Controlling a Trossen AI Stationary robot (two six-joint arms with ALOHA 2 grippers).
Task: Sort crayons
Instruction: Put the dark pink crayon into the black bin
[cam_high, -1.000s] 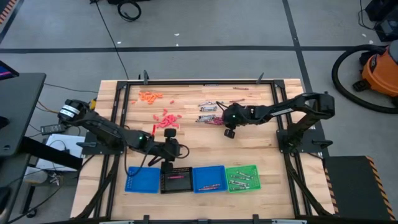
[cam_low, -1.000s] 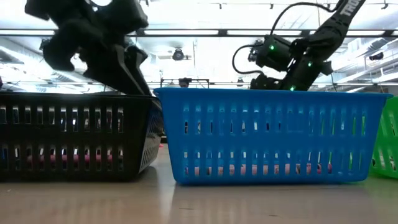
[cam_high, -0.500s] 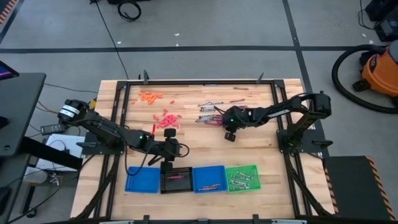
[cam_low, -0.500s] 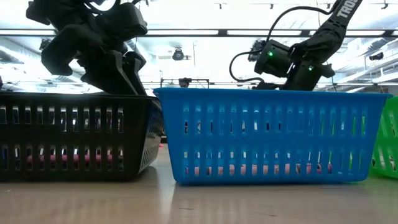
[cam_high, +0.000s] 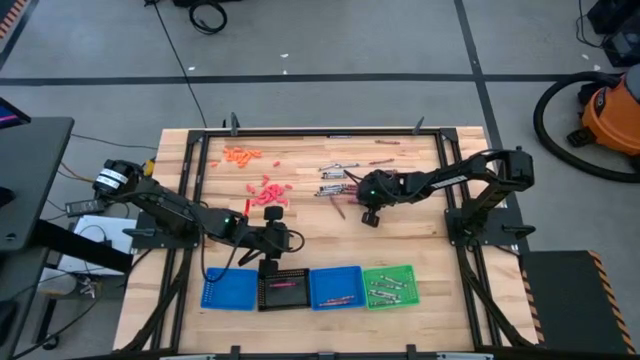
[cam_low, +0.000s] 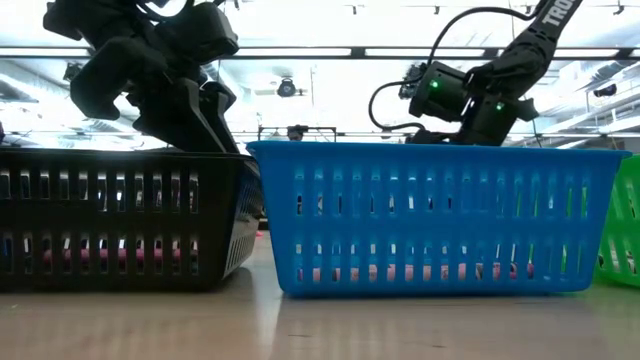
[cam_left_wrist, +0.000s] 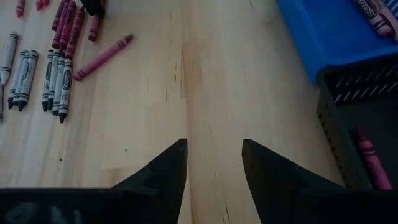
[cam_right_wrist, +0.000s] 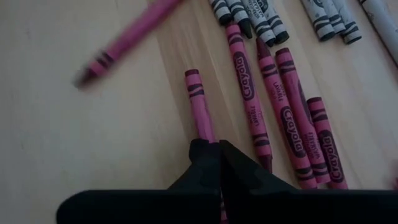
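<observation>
Crayons and short, chunky pieces lie on the far half of the wooden table: orange pieces (cam_high: 240, 154), red pieces (cam_high: 268, 192), grey crayons (cam_high: 335, 172) and magenta crayons (cam_right_wrist: 283, 106). My right gripper (cam_high: 352, 196) is down at the magenta group, shut on one magenta crayon (cam_right_wrist: 199, 106). Another magenta crayon (cam_high: 338, 208) lies apart on the wood. My left gripper (cam_left_wrist: 214, 162) hangs open with nothing between its fingers, over bare wood beside the far rim of the black tray (cam_high: 284, 288). My right gripper pinches the magenta crayon's near end (cam_right_wrist: 207, 135) between its two fingertips (cam_right_wrist: 239, 163). The fingers slant down from above, from the table's right side. The crayon runs on away from the fingers, close to the wood; I cannot tell whether it is lifted.
Several trays stand in a row at the near edge: blue (cam_high: 229, 289), black, blue (cam_high: 335, 287) and green (cam_high: 388, 285), some with crayons inside. Bare wood lies between the trays and the crayon groups.
My right gripper has tipped further down and shut at the magenta crayons. One magenta crayon has slid out of the group toward the table's near edge and now lies apart, slanted, on bare wood. My left gripper has kept still.
</observation>
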